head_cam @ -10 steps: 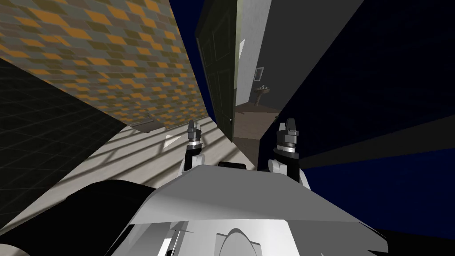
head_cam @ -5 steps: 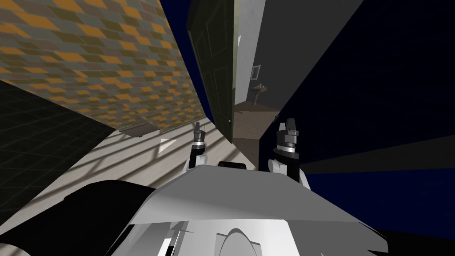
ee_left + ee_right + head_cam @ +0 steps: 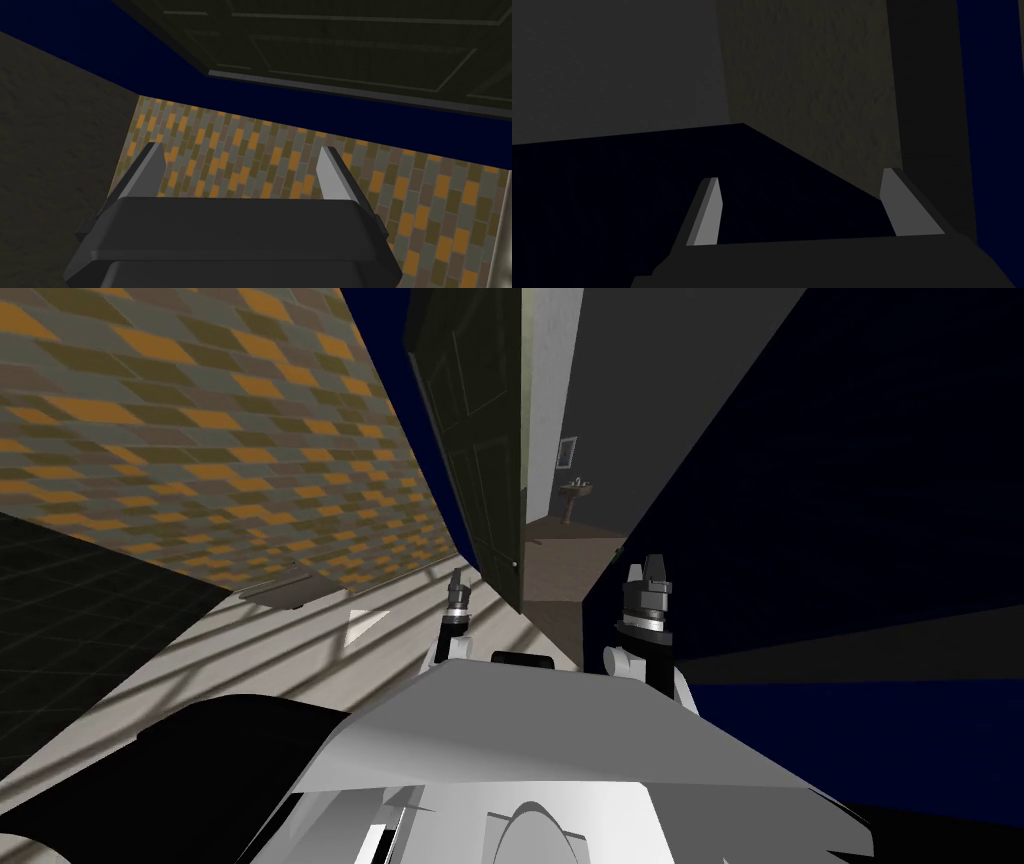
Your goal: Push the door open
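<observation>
Left gripper [image 3: 457,585], jaws open and empty; the dark door [image 3: 478,448] stands just beyond them. Pushing flat near its free edge looks best. Right gripper [image 3: 646,573] also open, idle.

The pale floor [image 3: 300,658] is being crossed by slanting bands of light and shadow, one small patch being lit brightest. The orange-and-grey tiled wall [image 3: 200,438] is being evenly lit, while the dark green panelled door [image 3: 470,438] is being shown dim. Wall edges are being splayed by the wide lens.
</observation>
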Controlling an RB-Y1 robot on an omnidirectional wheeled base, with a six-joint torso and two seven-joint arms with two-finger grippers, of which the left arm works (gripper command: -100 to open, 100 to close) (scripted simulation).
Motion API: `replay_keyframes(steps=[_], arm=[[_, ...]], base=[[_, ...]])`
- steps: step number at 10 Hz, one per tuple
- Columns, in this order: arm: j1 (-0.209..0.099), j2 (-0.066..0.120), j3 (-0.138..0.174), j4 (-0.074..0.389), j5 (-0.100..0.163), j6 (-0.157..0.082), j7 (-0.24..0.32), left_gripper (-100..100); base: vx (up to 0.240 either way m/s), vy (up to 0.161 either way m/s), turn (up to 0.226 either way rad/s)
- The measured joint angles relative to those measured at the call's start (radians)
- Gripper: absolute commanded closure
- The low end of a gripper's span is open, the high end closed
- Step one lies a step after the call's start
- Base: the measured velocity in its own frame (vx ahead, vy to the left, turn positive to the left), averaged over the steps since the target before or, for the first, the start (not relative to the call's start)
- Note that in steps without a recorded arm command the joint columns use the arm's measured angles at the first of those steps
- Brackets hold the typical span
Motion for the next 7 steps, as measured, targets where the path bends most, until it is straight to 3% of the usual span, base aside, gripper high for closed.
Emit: replay_keyframes(steps=[4,7], arm=[[-0.021,0.012,-0.032,0.080,-0.003,-0.020,0.008,-100],[-0.047,0.019,-0.061,0.172,-0.007,-0.048,0.014,-100]], base=[[0.066,0.057,-0.086],[0.079,0.090,-0.130]])
